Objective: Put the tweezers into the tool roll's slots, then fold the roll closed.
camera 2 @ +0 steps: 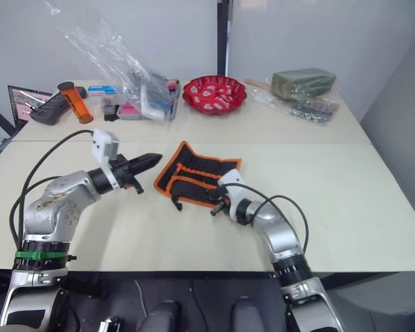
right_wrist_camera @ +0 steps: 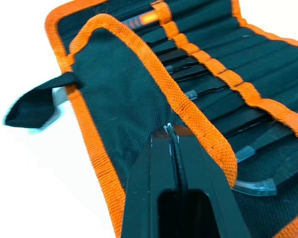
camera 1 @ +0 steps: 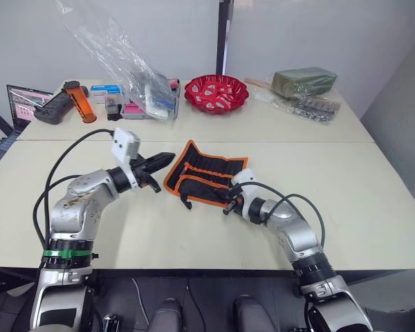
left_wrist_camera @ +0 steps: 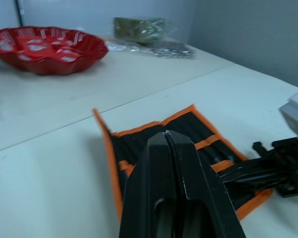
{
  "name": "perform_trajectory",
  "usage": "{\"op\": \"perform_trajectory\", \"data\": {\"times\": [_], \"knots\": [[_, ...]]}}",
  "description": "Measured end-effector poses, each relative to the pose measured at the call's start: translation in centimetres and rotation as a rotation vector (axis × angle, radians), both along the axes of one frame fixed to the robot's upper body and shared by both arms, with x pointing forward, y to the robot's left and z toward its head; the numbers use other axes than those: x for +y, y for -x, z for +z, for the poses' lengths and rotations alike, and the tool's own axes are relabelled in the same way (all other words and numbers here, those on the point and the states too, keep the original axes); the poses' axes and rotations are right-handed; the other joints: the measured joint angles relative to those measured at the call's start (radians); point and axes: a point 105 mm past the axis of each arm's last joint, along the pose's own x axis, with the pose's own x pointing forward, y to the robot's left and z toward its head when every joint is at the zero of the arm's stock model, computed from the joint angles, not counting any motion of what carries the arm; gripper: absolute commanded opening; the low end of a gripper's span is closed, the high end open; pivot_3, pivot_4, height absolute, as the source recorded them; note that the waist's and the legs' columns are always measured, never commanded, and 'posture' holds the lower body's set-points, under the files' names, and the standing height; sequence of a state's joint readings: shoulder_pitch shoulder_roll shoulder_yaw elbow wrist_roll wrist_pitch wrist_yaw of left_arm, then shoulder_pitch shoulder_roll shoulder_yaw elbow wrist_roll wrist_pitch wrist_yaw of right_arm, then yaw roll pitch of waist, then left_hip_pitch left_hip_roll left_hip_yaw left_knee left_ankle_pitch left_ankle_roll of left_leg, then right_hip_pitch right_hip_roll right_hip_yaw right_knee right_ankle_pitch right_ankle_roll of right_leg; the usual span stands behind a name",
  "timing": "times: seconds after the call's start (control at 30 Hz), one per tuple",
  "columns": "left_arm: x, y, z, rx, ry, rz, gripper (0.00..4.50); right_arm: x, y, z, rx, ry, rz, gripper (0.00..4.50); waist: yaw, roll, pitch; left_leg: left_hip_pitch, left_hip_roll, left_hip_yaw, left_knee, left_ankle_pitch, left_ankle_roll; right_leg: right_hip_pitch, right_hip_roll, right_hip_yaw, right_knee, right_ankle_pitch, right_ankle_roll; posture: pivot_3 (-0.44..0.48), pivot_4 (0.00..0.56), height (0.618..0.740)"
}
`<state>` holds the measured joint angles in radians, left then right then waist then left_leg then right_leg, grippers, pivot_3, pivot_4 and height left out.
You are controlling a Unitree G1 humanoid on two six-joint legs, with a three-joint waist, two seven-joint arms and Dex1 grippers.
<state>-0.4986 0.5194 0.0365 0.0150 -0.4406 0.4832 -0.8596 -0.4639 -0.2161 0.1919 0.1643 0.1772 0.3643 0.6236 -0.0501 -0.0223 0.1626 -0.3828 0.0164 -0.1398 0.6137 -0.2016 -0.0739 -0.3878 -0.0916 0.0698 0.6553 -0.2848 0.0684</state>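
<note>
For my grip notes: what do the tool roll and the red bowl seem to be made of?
The tool roll looks like woven black fabric, matte, with visible weave and stitched orange edging. The red bowl seems to be glossy plastic or lacquered metal with cut-out openings; its shine leaves this open.

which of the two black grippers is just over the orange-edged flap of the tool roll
The right gripper: its shut fingertips are just over the folded-over flap of the black fabric tool roll near its orange edging. The left gripper, also shut, hovers beside the roll's other end, holding nothing.

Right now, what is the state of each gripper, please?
Left gripper: shut, holding nothing.
Right gripper: shut, holding nothing, just over the tool roll flap.
</note>
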Motion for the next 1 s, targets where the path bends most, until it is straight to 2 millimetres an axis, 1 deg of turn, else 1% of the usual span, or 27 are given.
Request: {"op": "perform_trajectory", "data": {"times": [0.07, 0.1, 0.17, 0.23, 0.3, 0.37, 0.47, 0.53, 0.63, 0.7, 0.77, 0.87, 0.9, 0.97, 1.0], "knots": [[-0.9, 0.2, -2.1, 0.019, -0.072, -0.031, 0.03, 0.3, 0.0, 0.2, -0.008, 0.003, 0.008, 0.03, -0.004, 0.0, 0.0, 0.0, 0.0, 0.001, -0.002, 0.0, 0.0, -0.001, 0.0, 0.0, 0.0, 0.0, 0.0, 0.0, 0.15, 0.74], [-1.2, 0.0, -3.2, 0.035, -0.087, -0.031, 0.03, 0.5, -0.2, 0.3, -0.015, 0.009, 0.005, 0.03, -0.004, 0.0, 0.0, 0.0, 0.0, 0.001, -0.002, 0.0, 0.0, -0.001, 0.0, 0.0, 0.0, 0.0, 0.0, 0.0, 0.15, 0.74], [-1.9, -0.3, -5.0, 0.058, -0.105, -0.035, 0.03, 0.8, -0.5, 0.2, -0.026, 0.031, -0.001, 0.03, -0.004, 0.0, 0.0, -0.001, 0.0, 0.001, -0.002, 0.0, 0.0, -0.001, 0.0, 0.0, -0.001, 0.0, 0.0, 0.0, 0.15, 0.74], [-3.0, -0.6, -6.2, 0.068, -0.112, -0.051, 0.03, 1.2, -0.6, 0.0, -0.03, 0.033, -0.007, 0.03, -0.003, 0.0, 0.0, -0.002, 0.0, 0.001, -0.001, 0.0, 0.0, -0.001, 0.0, 0.0, -0.002, 0.0, 0.0, 0.0, 0.15, 0.74], [-3.9, -1.2, -6.4, 0.056, -0.11, -0.052, 0.03, 1.7, -0.6, 0.1, -0.035, 0.032, -0.006, 0.03, -0.001, 0.0, 0.001, -0.003, 0.0, 0.0, -0.001, 0.0, 0.0, -0.002, 0.0, 0.0, -0.002, 0.0, 0.0, 0.0, 0.15, 0.74], [-4.1, -1.9, -6.2, 0.033, -0.116, -0.037, 0.03, 1.8, -0.7, 0.1, -0.049, 0.042, -0.012, 0.03, 0.002, 0.0, 0.001, -0.002, 0.0, 0.0, -0.001, 0.0, 0.0, -0.002, 0.0, 0.0, -0.002, 0.0, 0.0, 0.0, 0.15, 0.74], [-3.8, -2.8, -6.5, 0.019, -0.142, -0.006, 0.03, 2.0, -0.7, 0.4, -0.064, 0.033, -0.022, 0.03, -0.001, 0.0, 0.0, -0.002, 0.0, 0.0, -0.001, 0.0, 0.0, -0.002, 0.0, 0.0, -0.002, 0.0, 0.0, 0.0, 0.15, 0.74], [-3.2, -3.0, -7.4, 0.039, -0.161, 0.014, 0.03, 2.3, -0.6, 0.3, -0.064, 0.031, -0.015, 0.03, -0.005, 0.0, 0.0, -0.002, 0.0, 0.0, -0.002, 0.0, 0.0, -0.002, 0.0, 0.0, -0.001, 0.0, 0.0, 0.0, 0.15, 0.74], [-3.0, -3.2, -7.9, 0.036, -0.173, 0.021, 0.03, 2.8, -0.3, -0.1, -0.062, 0.033, -0.009, 0.03, -0.008, 0.0, 0.0, -0.001, 0.0, 0.0, -0.002, 0.0, 0.0, -0.001, 0.0, 0.0, -0.001, 0.0, 0.0, 0.0, 0.15, 0.74], [-2.9, -3.6, -8.1, 0.035, -0.174, 0.035, 0.03, 2.8, -0.6, -0.5, -0.076, 0.052, -0.03, 0.03, -0.009, 0.0, 0.0, 0.001, 0.0, 0.0, -0.001, 0.0, 0.0, 0.0, 0.0, 0.0, -0.001, 0.0, 0.0, 0.0, 0.15, 0.74], [-2.8, -3.8, -8.3, 0.031, -0.176, 0.049, 0.03, 2.6, -0.8, -0.7, -0.093, 0.066, -0.054, 0.03, -0.01, 0.0, 0.0, 0.003, 0.0, 0.0, -0.001, 0.0, 0.0, 0.001, 0.0, 0.0, -0.001, 0.0, 0.001, 0.0, 0.15, 0.74], [-2.9, -4.2, -8.5, 0.033, -0.168, 0.065, 0.03, 1.9, -1.0, -0.9, -0.124, 0.099, -0.09, 0.03, -0.006, 0.0, 0.0, 0.004, 0.0, 0.0, -0.001, 0.002, 0.001, 0.003, 0.0, 0.0, 0.0, -0.002, 0.004, 0.0, 0.15, 0.74], [-2.9, -4.4, -8.4, 0.033, -0.158, 0.074, 0.03, 1.3, -1.0, -0.9, -0.133, 0.112, -0.106, 0.03, -0.002, 0.0, 0.0, 0.004, 0.0, 0.0, -0.001, 0.002, 0.001, 0.003, 0.0, 0.0, 0.0, -0.003, 0.005, 0.0, 0.15, 0.74], [-2.1, -4.8, -8.3, 0.042, -0.142, 0.11, 0.03, -0.2, -1.1, -0.9, -0.147, 0.122, -0.144, 0.03, 0.0, 0.0, 0.0, 0.005, 0.0, 0.0, -0.001, 0.002, 0.001, 0.004, 0.0, 0.0, 0.0, -0.003, 0.005, 0.0, 0.15, 0.74], [-1.7, -4.9, -8.3, 0.046, -0.138, 0.123, 0.03, -0.5, -1.1, -0.9, -0.153, 0.126, -0.149, 0.03, 0.001, 0.0, 0.0, 0.005, 0.0, 0.0, -0.001, 0.002, 0.001, 0.004, 0.0, 0.0, 0.0, -0.003, 0.005, 0.0, 0.15, 0.74]]}}
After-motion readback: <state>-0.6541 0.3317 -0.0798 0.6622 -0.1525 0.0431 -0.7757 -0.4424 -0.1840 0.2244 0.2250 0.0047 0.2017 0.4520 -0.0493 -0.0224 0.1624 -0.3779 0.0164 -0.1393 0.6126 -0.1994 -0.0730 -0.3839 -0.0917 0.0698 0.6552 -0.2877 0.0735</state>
